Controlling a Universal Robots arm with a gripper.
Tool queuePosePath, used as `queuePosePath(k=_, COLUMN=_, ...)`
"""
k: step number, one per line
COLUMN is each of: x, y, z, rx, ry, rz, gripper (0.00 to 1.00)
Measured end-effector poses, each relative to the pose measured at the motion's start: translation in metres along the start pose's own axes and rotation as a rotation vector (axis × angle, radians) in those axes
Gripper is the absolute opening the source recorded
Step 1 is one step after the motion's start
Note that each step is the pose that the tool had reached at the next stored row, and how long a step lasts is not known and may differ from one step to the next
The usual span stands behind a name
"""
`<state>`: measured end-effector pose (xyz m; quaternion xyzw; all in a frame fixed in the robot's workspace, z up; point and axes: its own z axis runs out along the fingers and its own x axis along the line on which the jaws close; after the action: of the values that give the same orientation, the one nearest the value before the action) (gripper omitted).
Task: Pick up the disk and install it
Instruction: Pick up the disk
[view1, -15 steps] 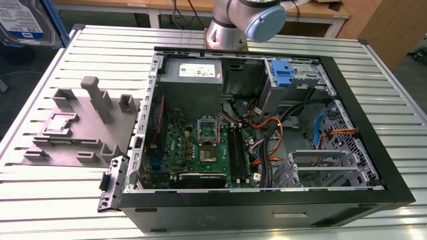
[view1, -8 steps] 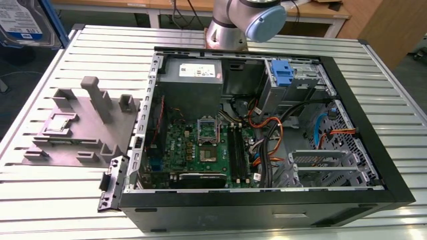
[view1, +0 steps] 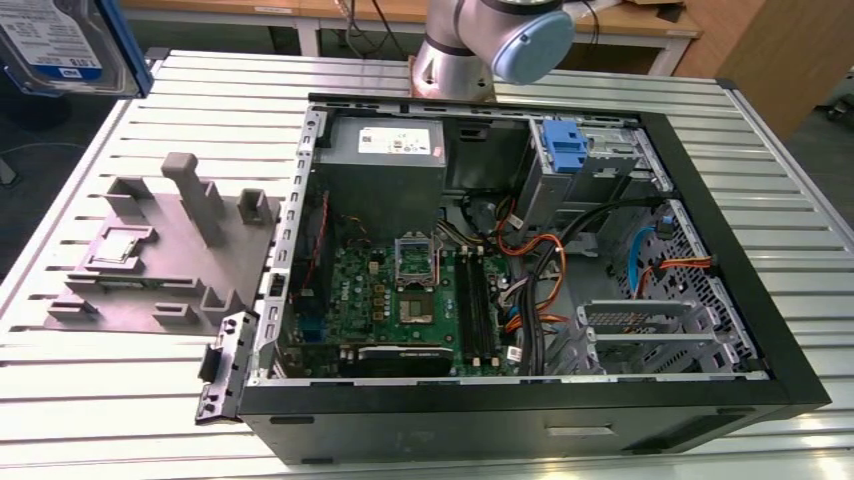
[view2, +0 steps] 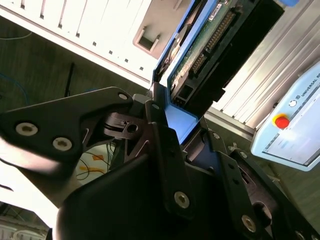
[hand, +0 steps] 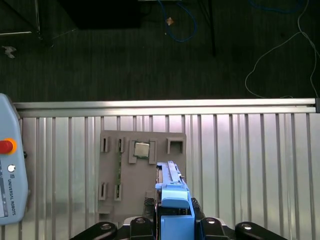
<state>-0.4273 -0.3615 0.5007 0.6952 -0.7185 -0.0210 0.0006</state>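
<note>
Aloft above the grey fixture tray (hand: 142, 175), the disk (hand: 175, 207), pinched by the jaws of the gripper (hand: 176, 224), needs a firm, square hold for clean insertion.

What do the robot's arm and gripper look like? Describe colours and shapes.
The arm is a silver-grey tube with a rounded pale blue joint cap. The gripper is black, with angular linkage plates and silver screws.

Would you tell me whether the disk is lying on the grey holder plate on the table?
No, the disk hangs in the air at the exterior view's upper left, apart from the grey holder plate.
</note>
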Motion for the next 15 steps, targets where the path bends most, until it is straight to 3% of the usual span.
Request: queuePosePath(k=15, x=-0.0012, y=-0.0361, z=-0.0011, rx=-0.0008, ry=0.0001, rz=0.000, gripper=0.36)
